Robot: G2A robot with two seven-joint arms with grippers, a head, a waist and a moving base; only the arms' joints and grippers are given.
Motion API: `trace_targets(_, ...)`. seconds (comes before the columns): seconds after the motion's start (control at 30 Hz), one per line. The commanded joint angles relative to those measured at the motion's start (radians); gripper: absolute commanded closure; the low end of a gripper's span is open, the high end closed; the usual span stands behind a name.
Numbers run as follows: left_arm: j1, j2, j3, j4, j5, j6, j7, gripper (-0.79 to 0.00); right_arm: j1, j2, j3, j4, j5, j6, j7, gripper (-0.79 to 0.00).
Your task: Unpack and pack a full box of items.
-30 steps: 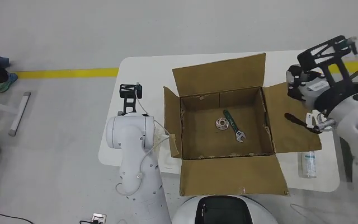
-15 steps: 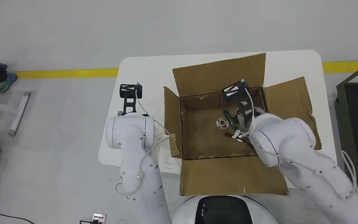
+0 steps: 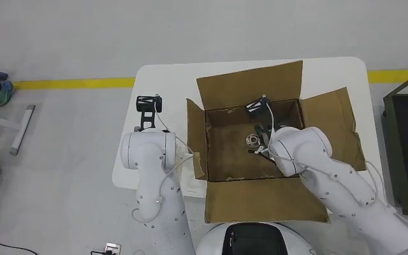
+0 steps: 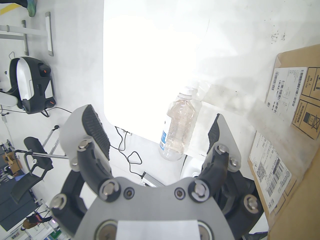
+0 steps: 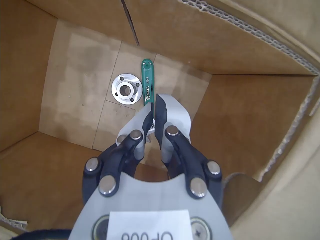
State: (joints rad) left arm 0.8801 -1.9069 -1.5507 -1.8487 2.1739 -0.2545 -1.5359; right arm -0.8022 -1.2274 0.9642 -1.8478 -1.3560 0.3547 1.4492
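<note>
An open cardboard box [image 3: 250,87] stands on the white table [image 3: 166,80]. On its floor lie a green-handled wrench [image 5: 147,81] and a round metal flange [image 5: 126,89], side by side; the flange [image 3: 252,139] also shows from above. My right gripper [image 5: 154,102] is down inside the box, nearly shut above the wrench's metal head end, with the green handle sticking out beyond the fingertips. My left gripper [image 4: 152,116] hovers open and holds nothing over the table left of the box; from above the left gripper [image 3: 148,104] sits near the table's left edge.
A clear plastic bottle [image 4: 178,128] lies on the table near its edge, beyond the left gripper's fingers. The box's flaps [image 3: 328,124] are spread outward on all sides. A labelled box side [image 4: 290,93] is close to the left gripper.
My right arm has swung in from the table's right side and gone down into the box above the wrench. The left arm has stayed put.
</note>
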Motion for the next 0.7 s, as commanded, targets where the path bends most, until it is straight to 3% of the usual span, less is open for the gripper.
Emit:
trace_targets(0.0,0.000,0.000,0.000,0.000,0.000,0.000,0.000,-0.785,0.000,0.000,0.000,0.000,0.000,0.000,0.000,0.000)
trace_targets(0.27,0.000,0.000,0.000,0.000,0.000,0.000,0.000,-0.785,0.000,0.000,0.000,0.000,0.000,0.000,0.000,0.000)
trace_targets(0.43,0.000,0.000,0.000,0.000,0.000,0.000,0.000,-0.785,-0.039,-0.007,-0.018,0.022,0.005,-0.023,-0.075,0.000)
trace_targets(0.5,0.000,0.000,0.000,0.000,0.000,0.000,0.000,-0.785,-0.035,-0.015,-0.038,0.045,0.014,-0.019,-0.087,-0.175)
trace_targets(0.57,0.000,0.000,0.000,0.000,0.000,0.000,0.000,-0.785,-0.024,-0.025,-0.058,0.079,0.018,-0.014,-0.102,-0.268)
trace_targets(0.67,0.000,0.000,0.000,0.000,0.000,0.000,0.000,-0.785,0.001,-0.040,-0.085,0.128,0.027,-0.010,-0.114,-0.339)
